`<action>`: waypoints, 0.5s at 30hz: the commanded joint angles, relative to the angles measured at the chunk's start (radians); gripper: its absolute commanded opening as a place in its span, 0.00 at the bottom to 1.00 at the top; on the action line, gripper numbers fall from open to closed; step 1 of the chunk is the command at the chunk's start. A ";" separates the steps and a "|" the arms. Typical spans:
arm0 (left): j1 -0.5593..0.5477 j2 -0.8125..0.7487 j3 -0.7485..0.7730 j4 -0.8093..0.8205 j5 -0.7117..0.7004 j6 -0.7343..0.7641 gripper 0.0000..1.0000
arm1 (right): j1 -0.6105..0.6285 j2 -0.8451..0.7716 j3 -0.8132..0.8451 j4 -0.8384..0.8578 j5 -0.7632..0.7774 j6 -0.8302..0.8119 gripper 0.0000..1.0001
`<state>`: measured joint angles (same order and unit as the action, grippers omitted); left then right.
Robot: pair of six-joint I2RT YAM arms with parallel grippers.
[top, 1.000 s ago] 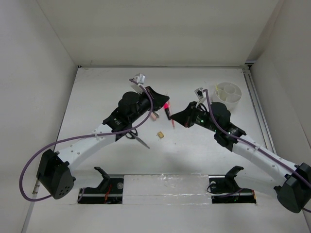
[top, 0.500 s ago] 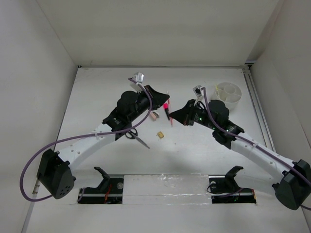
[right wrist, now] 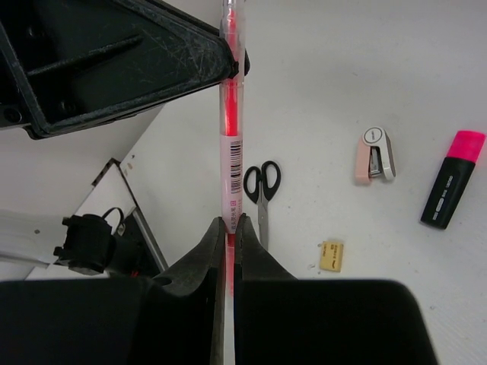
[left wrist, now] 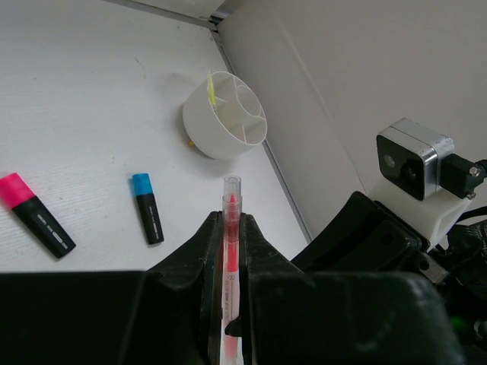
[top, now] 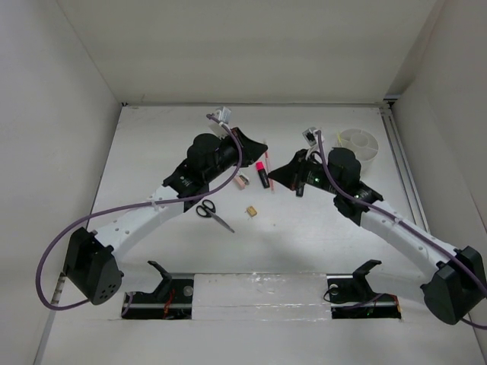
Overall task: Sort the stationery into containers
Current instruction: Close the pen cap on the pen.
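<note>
**PINK PEN GRIPPED BY BOTH ARMS, MID-TABLE**

**Grippers.** The left gripper [left wrist: 230, 220] has its jaws pressed together on the thin pink pen [right wrist: 230, 129]. The pen's clear tip projects beyond the fingertips. The right gripper [right wrist: 229, 224] pinches the same pen lower on the barrel, just below the barcode label. In the right wrist view, the left gripper's black fingers clamp the pen's far end. The pen therefore spans the two grippers.

**Pen location.** The pen is held clear of the table [top: 144, 144], near the middle. It lies to the left of the round white container [top: 358, 144].

**Container.** The container stands at the far right of the table and is divided into compartments. A yellow pen [left wrist: 211, 87] leans in one compartment, with its end above the rim.

**Items on the table.**
- The pink-cap marker [top: 263, 175] lies flat below the held pen, between the two grippers in the top view.
- The blue-cap marker [left wrist: 147, 217] lies flat just right of it, apart from it.
- A small pinkish item [top: 243, 182] lies just left of the pink-cap marker.
- A tiny tan piece [top: 250, 211] lies nearer than the pinkish item.
- The black-handled scissors [top: 211, 213] lie to the left of the tan piece, beside the left arm, with the blades pointing near and right.
</note>
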<state>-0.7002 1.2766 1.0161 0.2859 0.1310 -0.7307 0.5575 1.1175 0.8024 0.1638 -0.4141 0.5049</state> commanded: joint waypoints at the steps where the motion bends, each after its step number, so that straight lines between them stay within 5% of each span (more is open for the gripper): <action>1: -0.025 0.020 -0.033 -0.053 0.165 -0.003 0.00 | -0.040 -0.015 0.069 0.200 0.034 -0.003 0.00; 15: -0.025 0.029 -0.079 -0.024 0.191 0.008 0.00 | -0.116 0.077 0.122 0.325 -0.117 0.072 0.00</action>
<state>-0.6891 1.2961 0.9798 0.3481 0.1497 -0.7250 0.4820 1.1995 0.8127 0.2119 -0.5823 0.5518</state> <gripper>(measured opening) 0.036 0.050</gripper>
